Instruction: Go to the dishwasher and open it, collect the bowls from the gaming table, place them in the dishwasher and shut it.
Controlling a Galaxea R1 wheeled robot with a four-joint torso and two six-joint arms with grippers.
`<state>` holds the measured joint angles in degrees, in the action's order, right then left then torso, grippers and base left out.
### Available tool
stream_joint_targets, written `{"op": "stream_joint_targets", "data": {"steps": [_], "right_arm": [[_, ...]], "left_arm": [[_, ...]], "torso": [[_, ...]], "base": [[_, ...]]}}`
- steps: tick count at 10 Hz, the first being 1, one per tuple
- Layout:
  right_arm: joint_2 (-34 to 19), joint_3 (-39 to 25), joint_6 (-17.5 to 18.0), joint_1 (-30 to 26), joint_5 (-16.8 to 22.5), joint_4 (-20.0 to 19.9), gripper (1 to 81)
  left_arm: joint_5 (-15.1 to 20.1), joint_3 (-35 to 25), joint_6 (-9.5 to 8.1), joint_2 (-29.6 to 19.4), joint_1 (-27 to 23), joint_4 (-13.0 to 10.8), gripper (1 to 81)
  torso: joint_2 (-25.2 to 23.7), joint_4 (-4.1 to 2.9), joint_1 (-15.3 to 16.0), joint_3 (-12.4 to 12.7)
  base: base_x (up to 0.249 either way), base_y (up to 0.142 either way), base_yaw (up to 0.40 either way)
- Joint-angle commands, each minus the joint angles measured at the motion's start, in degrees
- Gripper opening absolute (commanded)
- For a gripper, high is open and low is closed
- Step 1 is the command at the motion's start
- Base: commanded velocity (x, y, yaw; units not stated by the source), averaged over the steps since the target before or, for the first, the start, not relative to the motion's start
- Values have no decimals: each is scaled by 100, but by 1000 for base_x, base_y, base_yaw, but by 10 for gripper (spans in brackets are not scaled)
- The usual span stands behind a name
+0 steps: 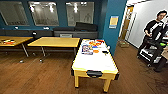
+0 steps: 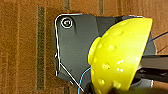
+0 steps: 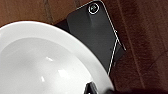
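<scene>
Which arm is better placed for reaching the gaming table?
Right, marginally: the gaming table stands right of centre. Yet left gripper holds a yellow bowl, right gripper a white bowl.

The gaming table (image 1: 95, 62) presented a glossy white top on a yellow, painted-looking frame. Game boxes (image 1: 87, 48) at its 12 o'clock end appeared as printed card. Adjacent tables (image 1: 56, 41) showed matt yellow wood. The floor (image 1: 37, 75) was dark wood plank. The yellow bowl (image 2: 120, 57) looked like glossy dimpled plastic. The white bowl (image 3: 45, 62) was smooth and glazed.
</scene>
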<state>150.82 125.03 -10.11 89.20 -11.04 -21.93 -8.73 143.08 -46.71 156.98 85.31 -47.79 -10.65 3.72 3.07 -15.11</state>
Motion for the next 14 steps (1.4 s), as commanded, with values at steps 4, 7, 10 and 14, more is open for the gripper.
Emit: {"op": "stream_joint_targets", "data": {"steps": [4,7,10,14], "right_arm": [[-120,-41,-35,-187,366,118,10],[-85,3,-35,-178,366,119,10],[-58,3,-35,-187,375,119,10],[-58,3,-35,-179,366,119,10]], "left_arm": [[205,18,13,-78,-203,-135,10],[214,97,4,-70,-194,-46,10],[205,256,-31,-43,-185,-38,10],[205,256,-22,-26,-185,-82,10]], "torso": [[-2,0,-9,2],[-7,0,-9,2],[-7,0,-9,2],[-7,0,-9,2]], "base": [[-86,0,0],[0,0,0],[0,0,0],[0,0,0]]}}
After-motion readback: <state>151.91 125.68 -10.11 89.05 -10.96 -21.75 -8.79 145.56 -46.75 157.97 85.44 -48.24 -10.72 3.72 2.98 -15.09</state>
